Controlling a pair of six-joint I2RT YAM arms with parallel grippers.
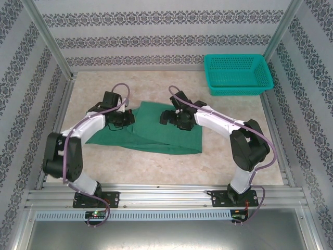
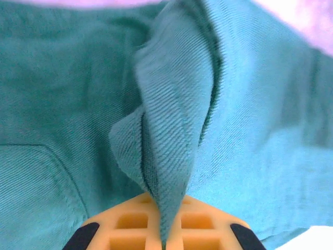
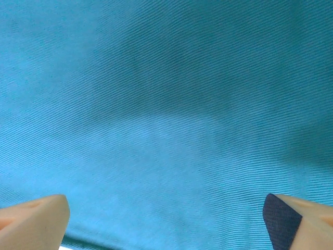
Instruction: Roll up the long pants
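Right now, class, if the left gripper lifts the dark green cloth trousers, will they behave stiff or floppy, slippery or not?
Probably floppy: the dark green cloth trousers buckle into a soft ridge where the left gripper pinches them, so the rest likely sags. The ribbed weave should resist slipping. Lying wide and flat, they probably drag, not roll.

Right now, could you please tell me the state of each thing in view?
pants: spread on the table, not yet rolled, one fold lifted.
left gripper: shut on that fold.
right gripper: open over the pants.
basket: upright at the far right, apart from the pants.
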